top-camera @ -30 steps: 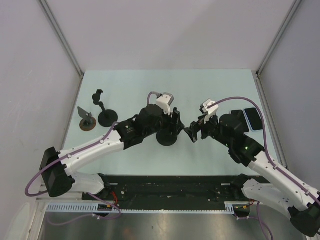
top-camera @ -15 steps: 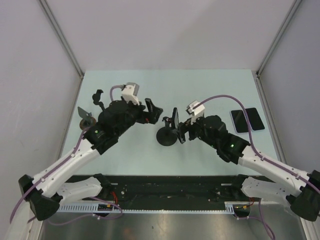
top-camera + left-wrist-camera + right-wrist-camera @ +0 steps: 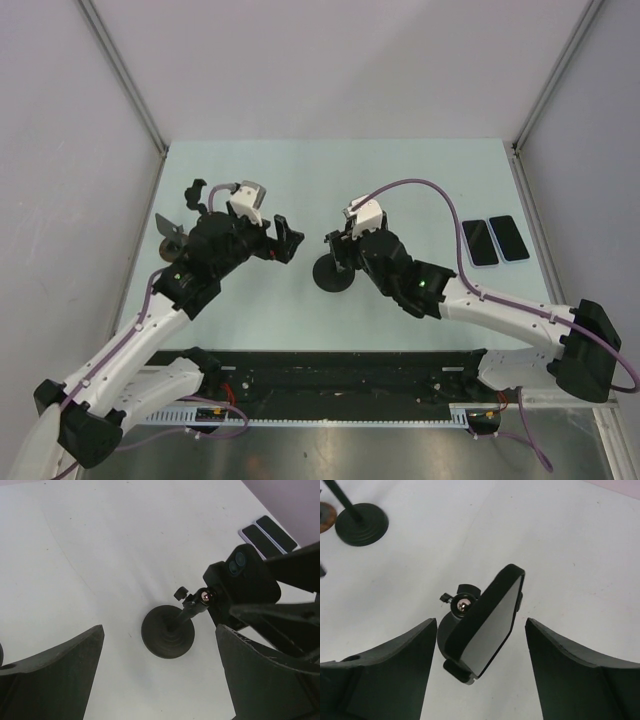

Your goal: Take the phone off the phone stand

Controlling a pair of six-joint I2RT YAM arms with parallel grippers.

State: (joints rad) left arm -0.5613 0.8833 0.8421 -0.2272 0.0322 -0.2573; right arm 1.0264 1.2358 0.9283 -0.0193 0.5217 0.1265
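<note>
A black phone [image 3: 487,622] sits tilted in the cradle of a black phone stand with a round base [image 3: 333,277] [image 3: 167,632] and a shiny ball joint [image 3: 462,605]. My right gripper [image 3: 341,247] [image 3: 480,625] is open, one finger on each side of the phone, and a gap still shows on the right side. My left gripper [image 3: 288,240] [image 3: 160,645] is wide open and holds nothing. It hangs to the left of the stand, apart from it. In the left wrist view the phone's back [image 3: 250,577] with its camera lens shows between the right gripper's dark fingers [image 3: 280,620].
Two more phones [image 3: 480,242] [image 3: 510,237] lie flat at the table's right edge. A second black stand [image 3: 361,525] and a brown disc base [image 3: 172,247] stand at the left, close behind my left arm.
My left gripper opened wide and drew back to the left. My right gripper moved left and now straddles the phone, its jaws narrowing a little.
</note>
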